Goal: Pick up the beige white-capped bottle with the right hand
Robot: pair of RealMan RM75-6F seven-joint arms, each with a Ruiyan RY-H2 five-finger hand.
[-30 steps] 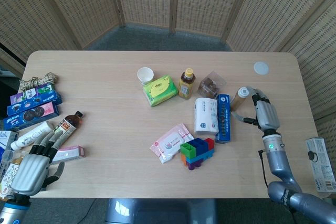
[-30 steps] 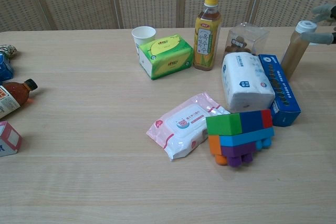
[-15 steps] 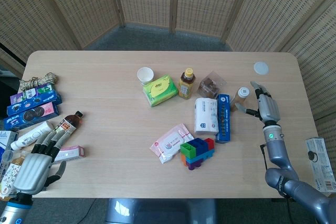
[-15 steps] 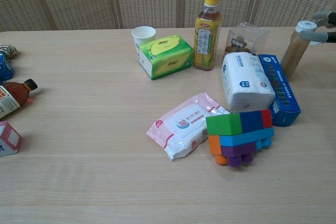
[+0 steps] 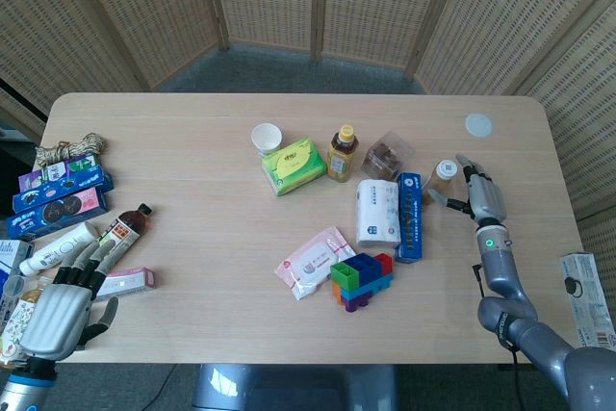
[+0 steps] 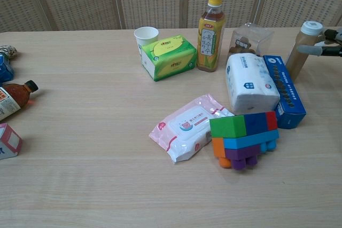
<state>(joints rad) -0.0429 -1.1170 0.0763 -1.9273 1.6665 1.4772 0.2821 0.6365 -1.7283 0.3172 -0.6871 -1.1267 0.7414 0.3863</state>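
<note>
Head view: right hand (image 5: 485, 201) reaching for the bottle (image 5: 442, 180), nothing held yet.

Table (image 5: 192, 228) is carrying the bottle upright beside the blue box (image 5: 409, 218); fingers are spreading apart, one fingertip (image 6: 309, 49) lying near the cap. Judgement: wrap the body low, avoiding the box. Clear tub (image 6: 247, 38) is holding brown pieces; cup's (image 6: 146, 35) contents unseen. Left hand (image 5: 60, 310) is resting open, empty.
</note>
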